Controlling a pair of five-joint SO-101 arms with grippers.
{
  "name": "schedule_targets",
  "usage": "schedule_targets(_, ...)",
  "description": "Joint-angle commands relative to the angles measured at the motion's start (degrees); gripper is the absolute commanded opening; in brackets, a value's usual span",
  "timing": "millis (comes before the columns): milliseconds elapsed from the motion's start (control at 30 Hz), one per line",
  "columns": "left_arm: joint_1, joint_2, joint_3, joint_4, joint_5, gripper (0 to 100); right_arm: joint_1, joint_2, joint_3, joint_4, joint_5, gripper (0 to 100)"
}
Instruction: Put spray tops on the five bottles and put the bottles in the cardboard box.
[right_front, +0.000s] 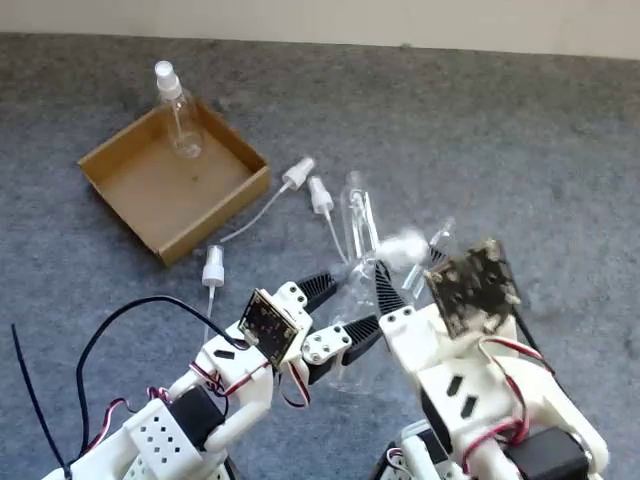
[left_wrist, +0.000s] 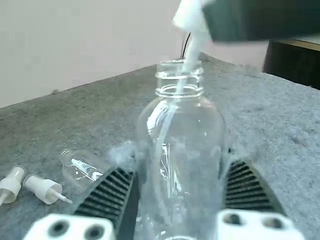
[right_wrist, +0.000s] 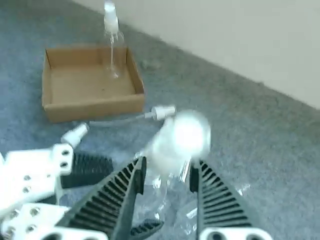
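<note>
The cardboard box (right_front: 215, 222) holds one capped bottle (right_front: 180, 115), which stands in its far corner. Right of the box and nearer the arms, the left gripper (right_front: 340, 310) is clamped on the sides of an upright clear bottle (left_wrist: 180, 130), held level well above the table. Further right of the box, the right gripper (right_wrist: 167, 165) pinches a white spray top (right_wrist: 182, 135) over that bottle's neck. The top's tube dips into the opening, and the right wrist is bent downward. Loose spray tops (right_front: 298, 172) lie just right of the box.
</note>
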Motion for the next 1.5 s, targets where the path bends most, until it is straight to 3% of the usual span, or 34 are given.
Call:
schedule_targets(0,-1.19,-0.75,-2.07,-1.49,0.35,4,0.84,-0.13,0.31,0.22,0.70,12.8)
schedule_targets(467,-2.07,-0.75,-2.33,-1.49,0.35,4,-2.59,-0.57,-1.36,3.21,1.49,12.8)
schedule_targets(800,-13.85,-0.84,-5.41,-1.49,0.35,4,-2.59,-0.57,-3.30,5.49,3.87,12.2)
schedule_targets(1000,-20.97,-0.84,-8.40,-1.49,0.62,4,-2.59,-0.57,-2.77,3.56,3.78,0.0)
schedule_targets(1300,-29.58,-0.84,-11.65,-1.49,0.44,4,-2.59,-1.45,11.12,-1.80,3.78,0.8)
schedule_targets(1467,-30.64,-0.84,-11.82,-1.49,0.44,4,-2.59,-11.65,11.91,-2.77,3.87,0.8)
